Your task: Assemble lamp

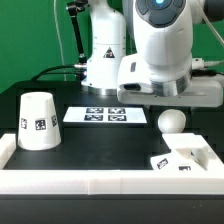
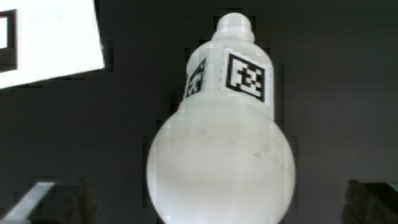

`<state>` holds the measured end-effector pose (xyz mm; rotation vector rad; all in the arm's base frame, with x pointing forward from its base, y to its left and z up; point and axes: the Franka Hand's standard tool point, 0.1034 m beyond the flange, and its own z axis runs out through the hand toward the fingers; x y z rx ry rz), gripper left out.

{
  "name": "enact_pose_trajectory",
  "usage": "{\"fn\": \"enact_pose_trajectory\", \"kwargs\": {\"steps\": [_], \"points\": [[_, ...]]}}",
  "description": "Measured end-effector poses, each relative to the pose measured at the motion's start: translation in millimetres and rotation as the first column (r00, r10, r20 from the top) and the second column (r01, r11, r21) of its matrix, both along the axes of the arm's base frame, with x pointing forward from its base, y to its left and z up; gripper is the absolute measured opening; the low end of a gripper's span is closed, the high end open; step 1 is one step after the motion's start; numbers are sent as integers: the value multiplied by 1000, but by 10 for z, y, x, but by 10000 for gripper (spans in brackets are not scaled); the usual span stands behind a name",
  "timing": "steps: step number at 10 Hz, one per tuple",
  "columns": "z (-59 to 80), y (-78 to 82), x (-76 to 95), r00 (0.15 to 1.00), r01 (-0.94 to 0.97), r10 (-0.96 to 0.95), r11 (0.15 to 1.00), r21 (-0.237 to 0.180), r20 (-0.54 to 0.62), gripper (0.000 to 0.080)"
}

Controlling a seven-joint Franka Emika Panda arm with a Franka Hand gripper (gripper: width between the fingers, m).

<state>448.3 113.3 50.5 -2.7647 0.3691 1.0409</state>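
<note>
The white bulb point(image 2: 222, 150) lies on the black table with its narrow tagged neck pointing away from the gripper. In the exterior view the bulb point(image 1: 172, 122) sits right of the middle, just under the arm's hand. My gripper point(image 2: 214, 205) is open; its dark fingers point(image 2: 50, 203) stand on either side of the bulb's round body with a gap on each side. The tapered shade point(image 1: 38, 120) stands mouth down at the exterior view's left. The low square base point(image 1: 186, 158) lies at the front right, close to the bulb.
The marker board point(image 1: 102, 115) lies flat between the shade and the bulb; its corner shows in the wrist view point(image 2: 45, 50). A white raised rim point(image 1: 100, 184) runs along the table's front and sides. The robot's pedestal point(image 1: 105, 55) stands behind.
</note>
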Motion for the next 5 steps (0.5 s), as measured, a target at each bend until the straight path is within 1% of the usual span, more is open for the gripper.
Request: {"fn": "enact_pose_trajectory", "kwargs": {"steps": [2, 5], "points": [[-102, 22, -39, 1000, -2, 2, 1000, -6, 9, 699], [-214, 49, -85, 1000, -6, 6, 1000, -10, 7, 699]]}}
